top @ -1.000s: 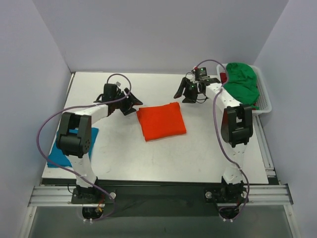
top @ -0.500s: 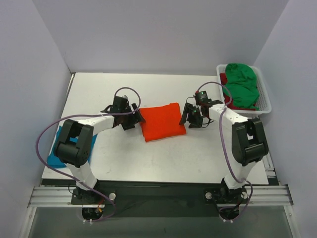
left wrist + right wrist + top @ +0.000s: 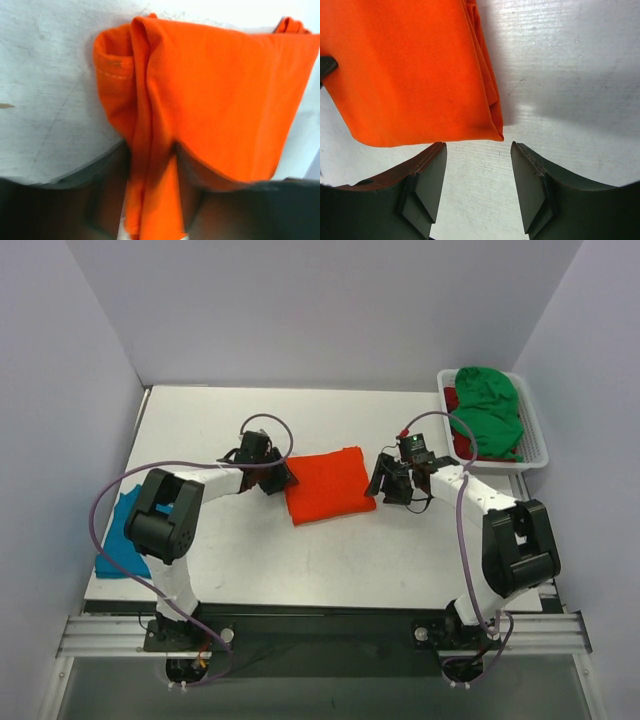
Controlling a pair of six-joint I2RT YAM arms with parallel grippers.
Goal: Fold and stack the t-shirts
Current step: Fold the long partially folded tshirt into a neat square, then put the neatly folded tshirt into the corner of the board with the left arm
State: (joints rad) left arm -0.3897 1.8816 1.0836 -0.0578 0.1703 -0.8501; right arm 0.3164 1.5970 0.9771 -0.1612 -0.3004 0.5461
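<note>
- Since the earlier frame both arms have closed in on the orange t-shirt (image 3: 328,485). The left arm (image 3: 215,478) has slid up to its left edge, and the right arm (image 3: 455,480) has swung in from beside the white basket (image 3: 538,445) to its right edge.
- The orange t-shirt lies folded mid-tabletop (image 3: 330,560), between the two arms. The teal t-shirt (image 3: 122,540) sits at the left edge, well apart from it. The green t-shirt (image 3: 488,410) is heaped in the basket over dark red cloth.
- The left arm's jaws are closing around a bunched ridge of orange cloth at the shirt's edge. That ridge seems to take in only some of the layers, so a lift would likely peel the fold open.
- The right arm's jaws stand apart, with the shirt's near corner just ahead of them and untouched. If they close where they are, they would probably catch bare tabletop or a single layer.
- If one side is held and the other free, a pull toward the teal t-shirt would likely drag and skew the bundle, not carry it flat.
</note>
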